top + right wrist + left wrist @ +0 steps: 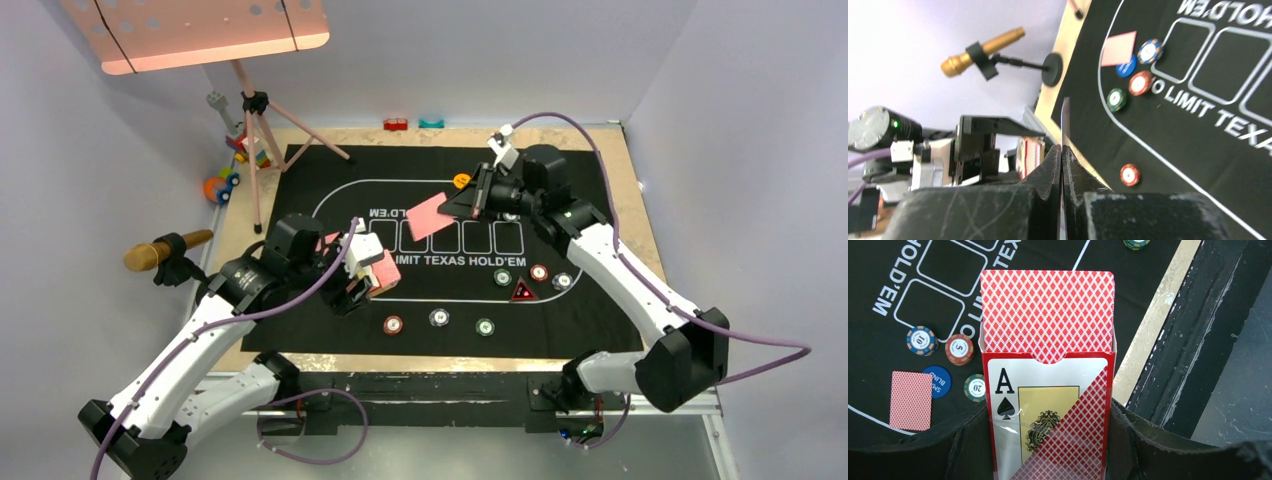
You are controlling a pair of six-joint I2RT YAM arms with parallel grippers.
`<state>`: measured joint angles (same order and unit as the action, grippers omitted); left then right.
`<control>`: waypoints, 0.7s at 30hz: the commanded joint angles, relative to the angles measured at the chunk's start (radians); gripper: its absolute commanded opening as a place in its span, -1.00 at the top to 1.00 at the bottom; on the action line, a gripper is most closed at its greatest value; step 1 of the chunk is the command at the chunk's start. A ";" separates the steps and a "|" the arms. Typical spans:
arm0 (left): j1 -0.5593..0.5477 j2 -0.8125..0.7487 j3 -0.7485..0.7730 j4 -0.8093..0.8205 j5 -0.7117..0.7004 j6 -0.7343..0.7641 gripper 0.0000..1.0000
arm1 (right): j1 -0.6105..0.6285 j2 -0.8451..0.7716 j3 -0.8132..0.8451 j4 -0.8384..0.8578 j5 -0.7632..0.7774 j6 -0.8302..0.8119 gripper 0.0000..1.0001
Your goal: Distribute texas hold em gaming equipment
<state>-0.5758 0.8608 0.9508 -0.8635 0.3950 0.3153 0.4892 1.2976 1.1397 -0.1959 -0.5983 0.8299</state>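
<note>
Red-backed playing cards are split between both arms. The left claw [1048, 440] is clamped on a red-and-white card box [1048, 415] with an ace of spades printed on its front, its black fingers [1143, 445] pressing the box's two sides; a stack of diamond-patterned cards [1047, 315] sticks out of the open top. The right claw [1062, 165] is pinched fully together on a single red-backed card [431, 216], seen edge-on between its fingers in the wrist view and held tilted above the row of white card outlines.

The left arm reaches in from the near left with its wrist over the mat's left edge; the right arm stretches along the right side and bends back toward the mat's centre.

On the black Texas Hold'em felt mat [560, 180] lie one face-down card [911, 401], a blue round button [940, 380] just beside it, several round poker chips [959, 349], an orange round button [461, 181] and a red-black triangular marker [523, 292]. The mat covers a pale worktop [625, 180] inside white walls, with a gold microphone [165, 249] at the left.
</note>
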 commanded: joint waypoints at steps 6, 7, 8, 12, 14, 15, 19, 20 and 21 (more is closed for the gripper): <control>0.005 0.019 0.060 0.002 0.035 0.021 0.89 | -0.168 0.302 0.145 0.091 0.107 -0.087 1.00; 0.004 0.019 0.062 0.001 0.037 0.025 0.89 | -0.177 0.361 0.196 0.073 0.163 -0.103 1.00; 0.005 0.020 0.066 -0.002 0.040 0.031 0.90 | -0.185 0.430 0.271 0.060 0.178 -0.113 1.00; 0.005 0.014 0.072 -0.010 0.045 0.040 0.90 | -0.208 0.694 0.505 0.024 0.239 -0.123 1.00; 0.004 0.010 0.073 -0.011 0.052 0.040 0.91 | -0.212 0.803 0.624 -0.020 0.270 -0.129 1.00; 0.004 0.008 0.074 -0.010 0.053 0.038 0.92 | -0.213 0.849 0.680 -0.043 0.281 -0.132 1.00; 0.004 -0.001 0.071 -0.011 0.057 0.035 0.99 | -0.213 0.959 0.780 -0.070 0.329 -0.135 1.00; 0.004 -0.001 0.070 -0.011 0.056 0.035 1.00 | -0.214 0.977 0.794 -0.082 0.343 -0.136 1.00; 0.005 -0.001 0.069 -0.012 0.056 0.035 1.00 | -0.213 0.994 0.808 -0.097 0.356 -0.139 1.00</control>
<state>-0.5762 0.8806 0.9783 -0.9070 0.4168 0.3359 0.2756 2.2780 1.8530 -0.2375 -0.3275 0.7200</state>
